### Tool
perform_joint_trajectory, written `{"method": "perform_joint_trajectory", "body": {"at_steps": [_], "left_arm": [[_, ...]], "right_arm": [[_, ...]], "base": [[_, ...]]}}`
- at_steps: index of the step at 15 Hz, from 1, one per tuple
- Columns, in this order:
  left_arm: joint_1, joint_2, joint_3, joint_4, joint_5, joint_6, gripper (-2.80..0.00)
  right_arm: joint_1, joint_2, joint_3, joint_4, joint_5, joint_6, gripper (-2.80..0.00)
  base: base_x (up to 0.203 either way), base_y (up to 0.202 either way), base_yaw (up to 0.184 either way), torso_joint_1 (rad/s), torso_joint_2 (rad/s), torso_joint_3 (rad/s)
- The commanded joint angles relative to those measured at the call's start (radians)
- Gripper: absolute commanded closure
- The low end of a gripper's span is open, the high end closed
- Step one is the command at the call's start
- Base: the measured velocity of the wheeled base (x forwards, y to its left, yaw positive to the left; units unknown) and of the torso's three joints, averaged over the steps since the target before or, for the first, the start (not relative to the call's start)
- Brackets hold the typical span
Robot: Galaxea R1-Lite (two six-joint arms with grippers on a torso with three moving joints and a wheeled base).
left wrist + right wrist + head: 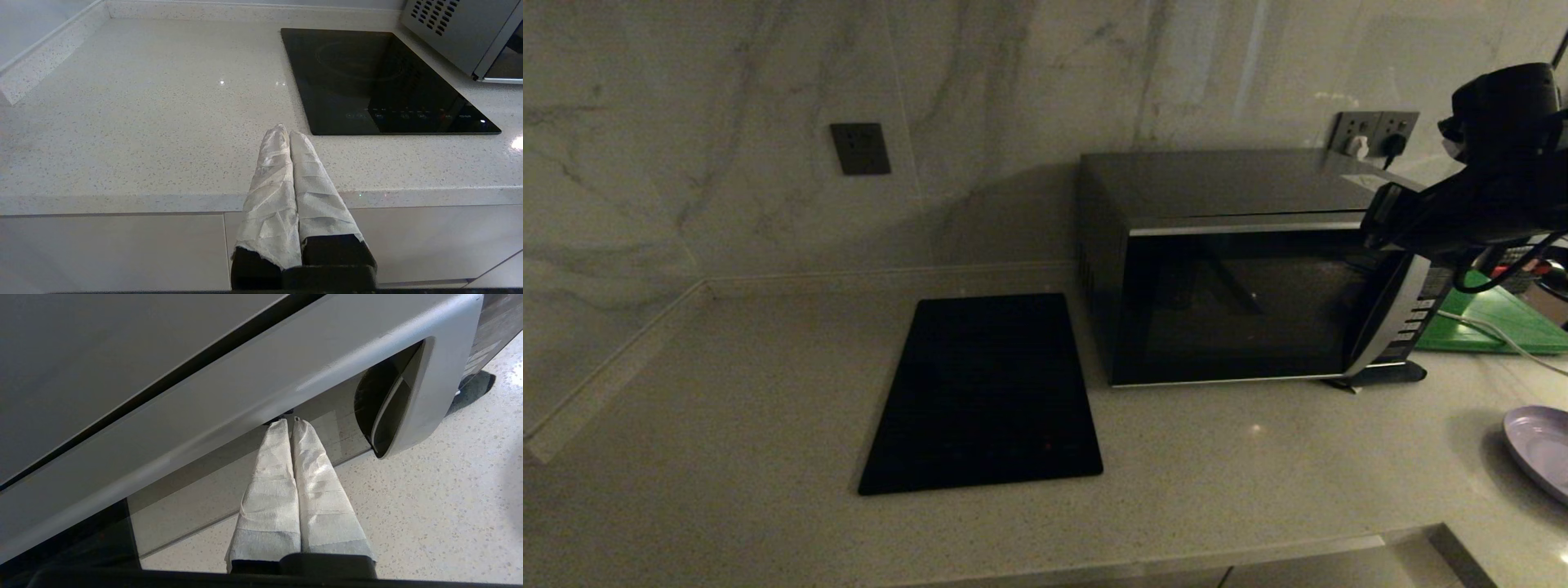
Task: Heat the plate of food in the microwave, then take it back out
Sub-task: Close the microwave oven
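Observation:
The microwave (1241, 302) stands at the back right of the counter, its dark glass door closed. My right arm (1486, 196) reaches in from the right to the door's upper right corner. In the right wrist view, the right gripper (289, 422) is shut and empty, with its cloth-wrapped fingertips up against the glass beside the curved silver handle band (253, 396). The lilac plate (1542, 449) lies on the counter at the far right, cut off by the picture's edge. My left gripper (286, 132) is shut and empty over the counter's front edge, left of the cooktop.
A flat black cooktop (984, 392) lies left of the microwave. A green board (1499, 322) and a white cable (1486, 331) sit behind the plate, to the right of the microwave. Wall sockets (1372, 131) are above the oven. Bare counter (727, 425) stretches to the left.

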Motion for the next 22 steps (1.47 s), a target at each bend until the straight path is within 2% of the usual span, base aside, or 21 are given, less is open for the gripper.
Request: {"method": "perform_joint_trajectory", "body": {"at_steps": [1, 3, 9, 14, 19, 22], "left_arm": [[0.0, 0.002, 0.0, -0.001, 0.0, -0.001, 0.0], [0.0, 0.002, 0.0, -0.001, 0.0, -0.001, 0.0], [0.0, 0.002, 0.0, -0.001, 0.0, -0.001, 0.0], [0.0, 0.002, 0.0, -0.001, 0.0, -0.001, 0.0], [0.0, 0.001, 0.0, -0.001, 0.0, -0.001, 0.0], [0.0, 0.002, 0.0, -0.001, 0.0, -0.001, 0.0]], "right_arm": [[-0.008, 0.002, 0.005, 0.002, 0.003, 0.034, 0.0], [-0.014, -0.002, 0.006, 0.002, 0.034, 0.078, 0.0], [-0.032, -0.002, -0.002, -0.019, 0.09, 0.082, 0.0], [-0.034, 0.004, 0.034, -0.103, 0.098, 0.085, 0.0], [-0.034, -0.096, 0.085, -0.099, 0.103, 0.109, 0.0], [-0.034, -0.181, 0.11, -0.053, 0.101, 0.123, 0.0]], "base": [[0.0, 0.0, 0.0, 0.0, 0.0, 0.0], [0.0, 0.0, 0.0, 0.0, 0.0, 0.0], [0.0, 0.0, 0.0, 0.0, 0.0, 0.0], [0.0, 0.0, 0.0, 0.0, 0.0, 0.0], [0.0, 0.0, 0.0, 0.0, 0.0, 0.0], [0.0, 0.0, 0.0, 0.0, 0.0, 0.0]]}}
